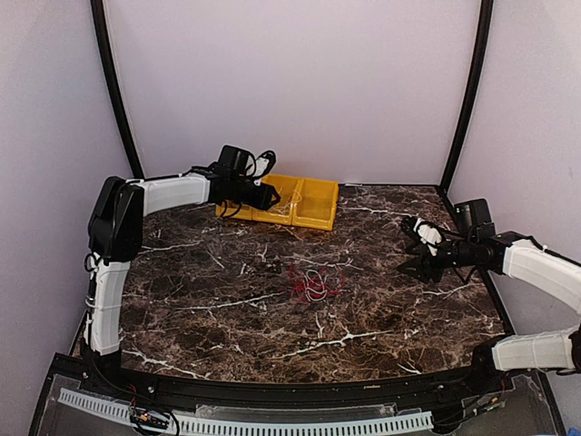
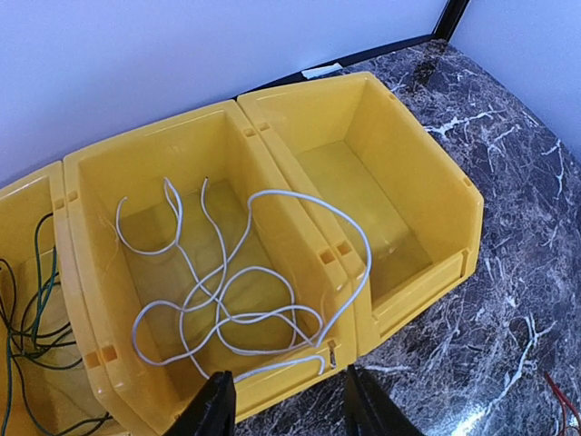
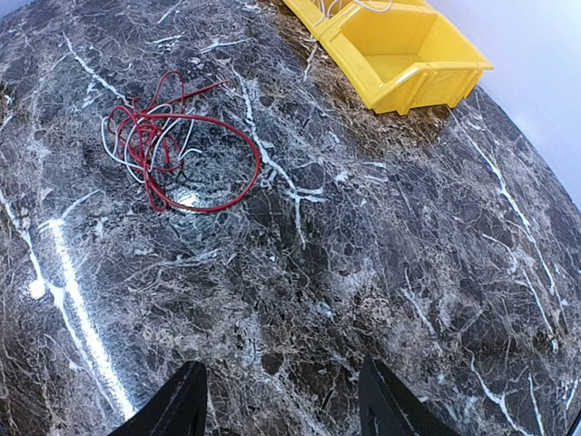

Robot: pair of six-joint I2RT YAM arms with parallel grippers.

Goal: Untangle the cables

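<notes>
left hand (image 2: 286,404) hangs over the yellow bins (image 2: 436,195), jaws apart, empty; right hand (image 3: 281,400) likewise, above the tabletop (image 3: 381,272). red-and-white cables (image 3: 150,141) lie coiled mid-tabletop, roughly round, no clear long axis, one red end pointing toward the bins. risk: interlaced loops, so pulling one strand likely drags the whole knot.

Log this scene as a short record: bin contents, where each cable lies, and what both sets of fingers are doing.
left bin: dark green cable
middle bin: white cable, lying loose
right bin: empty
table: red cable tangled with a second white cable
left gripper: fingers open, holding nothing, above the middle bin's front edge
right gripper: fingers open, holding nothing, over bare table, apart from the tangle
status: unfinished
</notes>
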